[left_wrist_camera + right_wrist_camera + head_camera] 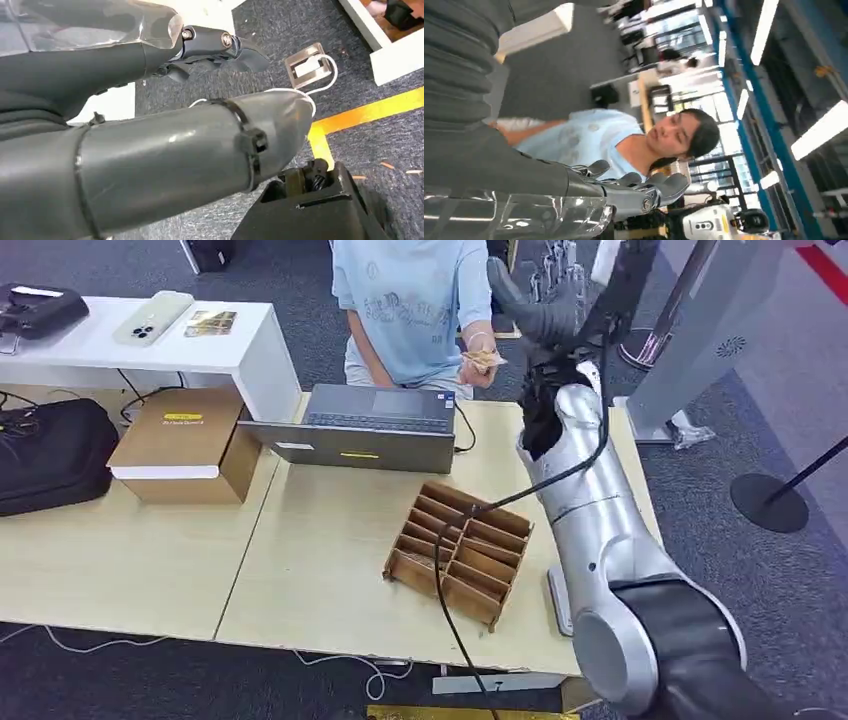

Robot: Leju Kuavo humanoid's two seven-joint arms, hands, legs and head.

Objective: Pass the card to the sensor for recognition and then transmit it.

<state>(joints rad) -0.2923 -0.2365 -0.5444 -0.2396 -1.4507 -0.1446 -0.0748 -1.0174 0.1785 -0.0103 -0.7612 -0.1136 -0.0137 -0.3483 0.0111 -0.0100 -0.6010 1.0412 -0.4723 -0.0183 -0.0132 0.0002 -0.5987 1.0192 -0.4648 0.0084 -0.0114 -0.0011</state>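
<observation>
The right hand [545, 295] is raised past the far edge of the surface [320, 540], fingers spread and grasping nothing. Just beside it, a person [410, 310] in a light blue shirt holds the card [484, 361] in their own hand, clear of the robot's fingers. The left hand [150, 150] hangs over dark carpet near a yellow floor line; it is released. A brown divided tray [458, 550] sits near the right arm, its slots apparently bare. A laptop [365, 425] lies at the far edge, a cardboard box [185, 445] to its left, and a black bag [50, 455] beyond that
</observation>
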